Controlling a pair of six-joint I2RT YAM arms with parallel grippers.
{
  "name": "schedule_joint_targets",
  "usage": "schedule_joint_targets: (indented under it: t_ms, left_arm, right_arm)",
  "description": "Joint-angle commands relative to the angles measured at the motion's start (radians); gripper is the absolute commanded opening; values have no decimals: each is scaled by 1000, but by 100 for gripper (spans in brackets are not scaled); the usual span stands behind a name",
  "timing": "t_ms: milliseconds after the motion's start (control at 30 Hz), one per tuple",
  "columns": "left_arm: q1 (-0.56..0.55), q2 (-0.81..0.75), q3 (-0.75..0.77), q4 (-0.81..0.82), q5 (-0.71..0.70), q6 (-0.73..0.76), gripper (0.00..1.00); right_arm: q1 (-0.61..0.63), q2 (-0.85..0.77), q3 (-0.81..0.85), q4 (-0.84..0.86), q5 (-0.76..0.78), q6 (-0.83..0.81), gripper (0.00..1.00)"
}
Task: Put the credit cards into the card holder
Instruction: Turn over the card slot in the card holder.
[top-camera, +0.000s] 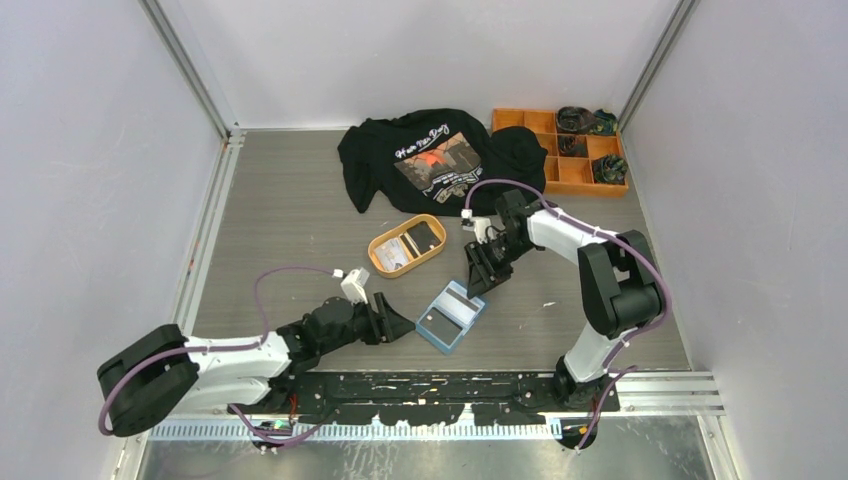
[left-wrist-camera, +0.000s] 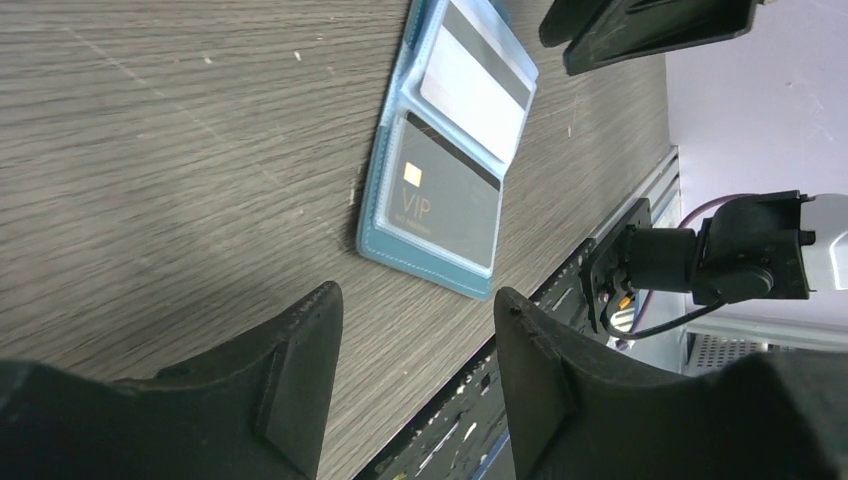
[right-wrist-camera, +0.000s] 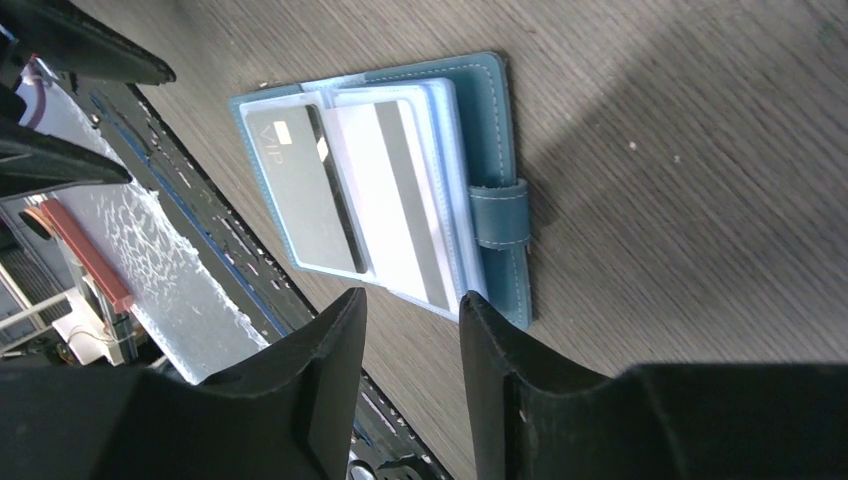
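While the card holder (top-camera: 451, 314) lies open near the table's near edge, two credit cards (right-wrist-camera: 345, 195) pocketed, both grippers hover empty, jaws apart. Right gripper (top-camera: 484, 276) should fetch another from the orange tray (top-camera: 406, 245); left gripper (top-camera: 397, 322) should pin the holder flat.

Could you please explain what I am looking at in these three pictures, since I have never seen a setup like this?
These are two robot arms bolted at the near edge of a table. The overhead view looks down from above and behind them; the other two pictures come from small cameras on each wrist, so the dark shapes at the bottom of those are that arm's own fingers.

On the table lies an open teal card holder with a dark card and a white striped card showing in its pockets. Farther back sit an orange oval tray holding more cards, a black T-shirt and an orange compartment box.

The left gripper and the right gripper sit on either side of the holder, jaws apart. Neither holds anything.
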Motion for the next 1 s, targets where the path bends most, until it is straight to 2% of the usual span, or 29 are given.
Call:
schedule_joint_targets:
  t_ms: [0, 167, 533, 967]
  left_arm:
    - [-18, 69, 66, 108, 8, -31, 57]
    - [-28, 129, 110, 44, -10, -63, 56]
    - [-39, 150, 164, -88, -31, -91, 52]
    - [-44, 205, 194, -95, -15, -96, 51]
  right_arm:
    - [1, 27, 45, -23, 20, -19, 45]
    - [2, 43, 48, -30, 33, -20, 44]
    - [1, 65, 57, -52, 10, -26, 43]
    - [2, 76, 64, -67, -8, -17, 42]
